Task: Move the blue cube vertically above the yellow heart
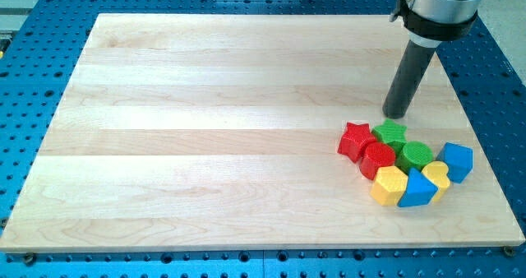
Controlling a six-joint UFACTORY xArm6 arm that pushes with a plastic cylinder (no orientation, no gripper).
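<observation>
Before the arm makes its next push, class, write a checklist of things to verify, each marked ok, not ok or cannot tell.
1. My tip in view, on the board: ok.
2. Tip touching no block; it sits just above the green star: ok.
3. Blue cube identified, at the cluster's right edge: ok.
4. Yellow heart identified, left of and below the cube: ok.
5. Cube already vertically above the heart: not ok.
6. Cube free of neighbours: not ok, it appears to touch the heart.
</observation>
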